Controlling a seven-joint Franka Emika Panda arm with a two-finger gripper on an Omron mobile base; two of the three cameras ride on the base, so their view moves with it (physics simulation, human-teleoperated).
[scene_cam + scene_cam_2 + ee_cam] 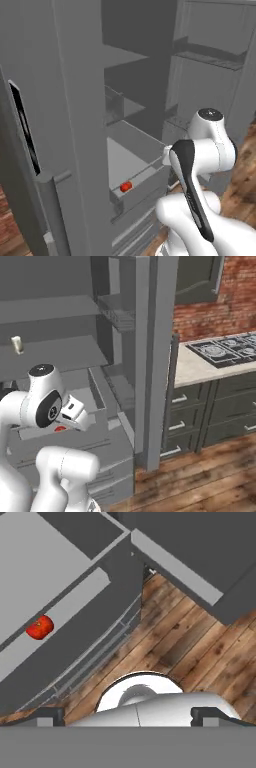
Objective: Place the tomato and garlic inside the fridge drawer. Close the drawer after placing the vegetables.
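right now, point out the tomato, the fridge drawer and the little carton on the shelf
tomato (126, 186), left base view, on its red top.
fridge drawer (145, 176), left base view, on its front wall's rim.
little carton (17, 345), right base view, on its cream front face.

- A home kitchen, rendered.
- Tall grey fridge (75, 100) standing open, shelves (125, 57) and door racks (117, 316) bare to see.
- Pale pulled-out fridge drawer (145, 175) low inside, with a small red tomato (126, 186) in it.
- Cooktop (220, 348) with dark grates set in a light counter (200, 371).
- Dark cabinet drawers (182, 416) with thin bar handles beneath the counter.
- Red brick wall (220, 301) behind the cooktop.
- Wood plank floor (170, 637) underfoot.
- Small cream carton (17, 345) on a fridge shelf.
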